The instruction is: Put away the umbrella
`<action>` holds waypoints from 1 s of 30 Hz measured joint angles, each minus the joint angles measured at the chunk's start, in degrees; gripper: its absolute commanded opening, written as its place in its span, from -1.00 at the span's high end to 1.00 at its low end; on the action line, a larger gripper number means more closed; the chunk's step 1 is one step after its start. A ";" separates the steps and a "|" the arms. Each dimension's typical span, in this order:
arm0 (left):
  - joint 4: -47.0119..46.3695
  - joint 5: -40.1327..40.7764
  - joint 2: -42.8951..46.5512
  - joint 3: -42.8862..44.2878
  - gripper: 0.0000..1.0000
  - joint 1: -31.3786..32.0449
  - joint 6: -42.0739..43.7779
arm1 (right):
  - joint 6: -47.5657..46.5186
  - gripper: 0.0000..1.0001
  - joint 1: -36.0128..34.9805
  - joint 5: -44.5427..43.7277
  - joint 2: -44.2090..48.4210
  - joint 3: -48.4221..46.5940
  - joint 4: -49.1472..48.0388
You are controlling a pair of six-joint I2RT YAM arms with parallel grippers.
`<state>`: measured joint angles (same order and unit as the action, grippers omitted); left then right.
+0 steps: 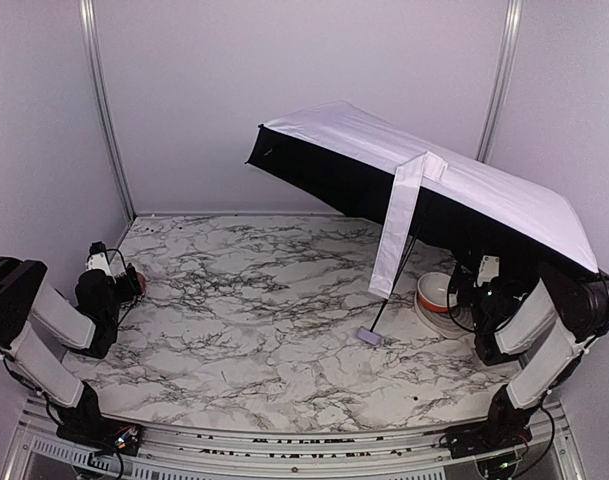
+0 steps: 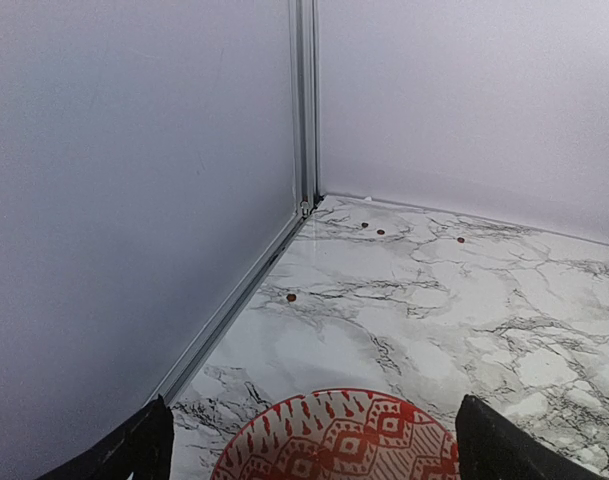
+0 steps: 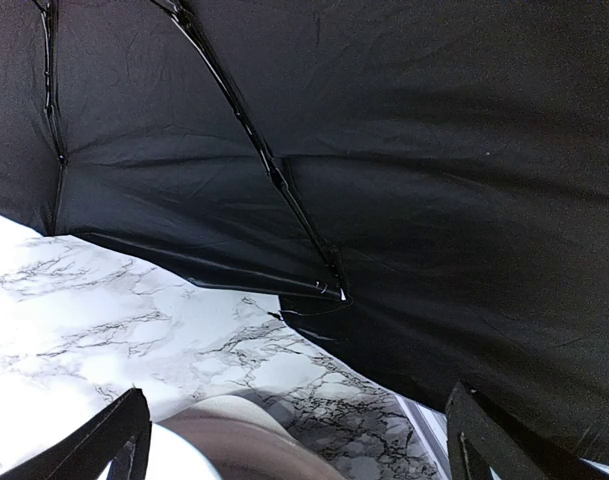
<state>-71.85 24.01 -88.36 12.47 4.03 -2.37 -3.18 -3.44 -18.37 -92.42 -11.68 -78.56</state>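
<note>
Left gripper (image 2: 314,430) is held spread wide, a red-patterned dish (image 2: 334,440) seen between its fingers, well apart from the umbrella (image 1: 484,185). Right gripper (image 3: 296,420) is spread too, nothing clasped, tucked beneath the tilted black canopy (image 3: 434,200). The lavender handle (image 1: 369,337) is rested on the marble table (image 1: 234,330); the strap (image 1: 396,235) is seen hanging.

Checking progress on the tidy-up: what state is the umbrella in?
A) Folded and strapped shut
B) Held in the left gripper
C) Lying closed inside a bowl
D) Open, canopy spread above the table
D: the umbrella has its canopy spread wide, its strap hanging loose and its handle resting on the table.
</note>
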 measured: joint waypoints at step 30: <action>-2.60 2.21 4.87 -2.99 -0.98 0.74 0.15 | 10.19 -0.98 -3.78 30.47 20.22 -9.40 26.91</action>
<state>-74.46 26.22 -83.48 9.47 4.78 -2.22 7.01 -7.22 12.10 -72.20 -21.08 -51.66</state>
